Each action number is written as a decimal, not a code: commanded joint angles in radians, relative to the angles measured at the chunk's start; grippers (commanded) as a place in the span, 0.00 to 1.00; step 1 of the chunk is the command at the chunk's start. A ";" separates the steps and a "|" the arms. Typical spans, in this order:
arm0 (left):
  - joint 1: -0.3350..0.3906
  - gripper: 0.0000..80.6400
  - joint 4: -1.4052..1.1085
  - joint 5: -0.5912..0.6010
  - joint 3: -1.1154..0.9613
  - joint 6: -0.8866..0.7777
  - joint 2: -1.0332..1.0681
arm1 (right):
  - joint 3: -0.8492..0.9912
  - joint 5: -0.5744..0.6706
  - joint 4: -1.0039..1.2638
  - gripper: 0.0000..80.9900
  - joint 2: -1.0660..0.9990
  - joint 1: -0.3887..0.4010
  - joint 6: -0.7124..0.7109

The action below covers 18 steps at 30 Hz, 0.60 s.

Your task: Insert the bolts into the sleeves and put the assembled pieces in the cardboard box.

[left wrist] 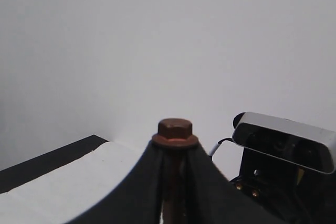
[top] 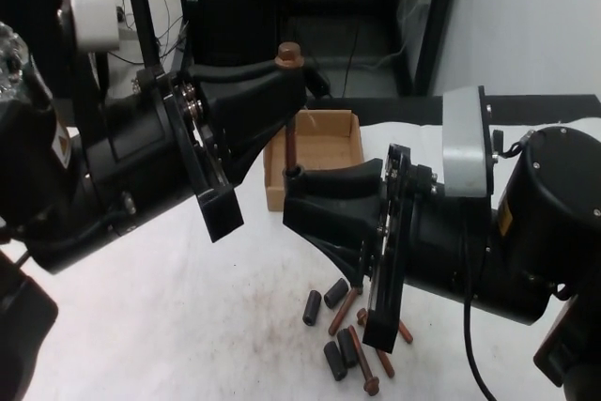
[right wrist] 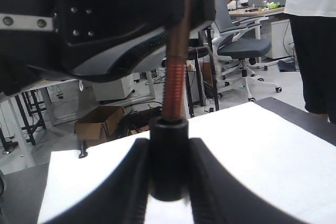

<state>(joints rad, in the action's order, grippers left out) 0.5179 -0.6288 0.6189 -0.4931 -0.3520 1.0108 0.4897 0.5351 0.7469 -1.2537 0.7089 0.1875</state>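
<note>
My left gripper is shut on a copper bolt held upright, hex head on top, above the bench. Directly below it, my right gripper is shut on a black sleeve, also upright. The bolt's threaded end enters the sleeve's top opening. Both grippers meet in front of the cardboard box, which is open at the bench's far middle. Several loose black sleeves and copper bolts lie scattered on the white cloth near the front.
The white cloth covers the bench, with free room at the left front. A black strip edges the far side. The right arm's body hangs over the right part of the bench.
</note>
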 commanded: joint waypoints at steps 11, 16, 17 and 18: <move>0.001 0.00 -0.011 0.004 0.002 0.012 -0.002 | 0.021 -0.006 0.066 0.01 0.009 0.001 0.054; 0.001 0.00 -0.011 0.004 0.002 0.017 -0.002 | 0.021 -0.006 0.160 0.01 0.009 0.001 0.093; 0.001 0.00 -0.009 0.004 0.002 0.021 -0.002 | 0.021 -0.006 0.160 0.01 0.009 0.001 0.094; 0.001 0.00 -0.005 0.004 0.002 0.029 -0.002 | 0.021 -0.006 0.157 0.01 0.009 0.001 0.094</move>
<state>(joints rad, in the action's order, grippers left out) 0.5205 -0.6288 0.6487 -0.4922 -0.3367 1.0108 0.4948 0.5226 0.8576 -1.2537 0.7089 0.2715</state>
